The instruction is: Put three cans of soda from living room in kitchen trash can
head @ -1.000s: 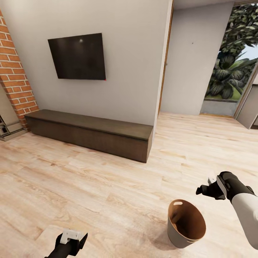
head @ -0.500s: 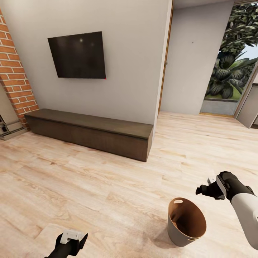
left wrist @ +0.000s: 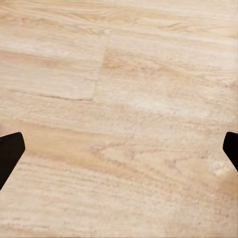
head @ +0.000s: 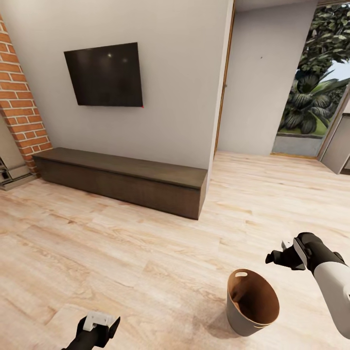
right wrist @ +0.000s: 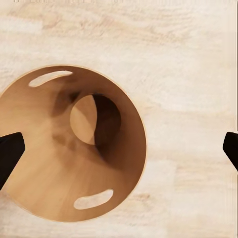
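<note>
Tash can [head: 253, 304]: upright on your plank floor [head: 146, 253]
Right gripper [head: 278, 257]: just above it, fingers spread, empty
Left gripper [head: 99, 326]: fingers spread, empty

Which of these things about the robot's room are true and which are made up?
1. The tash can stands on the wood floor. True.
2. There are soda cans inside the bucket. False: the right wrist view looks straight into it and it is empty.
3. A dark TV hangs on the wall above a long low cabinet. True.
4. The left gripper is holding a can. False: its fingers are wide apart with only floor between them.
5. The right gripper grips the bucket's rim. False: it is open and apart from the bucket, above it.
6. A brick wall is on the left side of the head view. True.
</note>
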`<state>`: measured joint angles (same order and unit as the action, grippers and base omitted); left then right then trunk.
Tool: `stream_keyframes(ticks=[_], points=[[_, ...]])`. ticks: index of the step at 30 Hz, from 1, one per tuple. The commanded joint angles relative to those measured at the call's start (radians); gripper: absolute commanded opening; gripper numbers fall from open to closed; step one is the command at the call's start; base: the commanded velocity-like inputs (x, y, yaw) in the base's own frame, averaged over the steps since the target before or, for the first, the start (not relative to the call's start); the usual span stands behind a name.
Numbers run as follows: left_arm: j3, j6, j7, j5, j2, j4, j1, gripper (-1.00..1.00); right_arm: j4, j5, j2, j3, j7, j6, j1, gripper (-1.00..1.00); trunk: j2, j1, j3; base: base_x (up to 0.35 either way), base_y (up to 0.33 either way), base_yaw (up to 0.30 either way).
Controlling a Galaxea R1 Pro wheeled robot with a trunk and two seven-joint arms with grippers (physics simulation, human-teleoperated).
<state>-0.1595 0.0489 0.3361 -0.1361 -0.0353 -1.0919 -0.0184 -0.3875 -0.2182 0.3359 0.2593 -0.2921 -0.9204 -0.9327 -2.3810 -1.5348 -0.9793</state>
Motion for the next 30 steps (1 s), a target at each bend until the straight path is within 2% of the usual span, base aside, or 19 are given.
stream_keyframes(ticks=[1,18,30], points=[[0.0,0.0,0.0,0.0,0.0,0.0,0.0,1.0,0.0,0.0,0.0,0.0,0.0,0.0,0.0,1.0,0.0,0.0,0.0,0.092,-0.089,0.0],[0.0,-0.003,0.003,0.003,0.0,-0.002,0.001,1.0,-0.002,-0.001,0.0,-0.001,0.004,0.0,0.0,1.0,0.0,0.0,0.0,0.024,-0.023,0.0],[0.001,-0.001,0.003,0.003,0.0,-0.002,0.0,1.0,-0.002,-0.001,0.0,-0.001,0.004,0.001,0.0,1.0,-0.084,-0.046,-0.038,0.0,0.0,0.0]])
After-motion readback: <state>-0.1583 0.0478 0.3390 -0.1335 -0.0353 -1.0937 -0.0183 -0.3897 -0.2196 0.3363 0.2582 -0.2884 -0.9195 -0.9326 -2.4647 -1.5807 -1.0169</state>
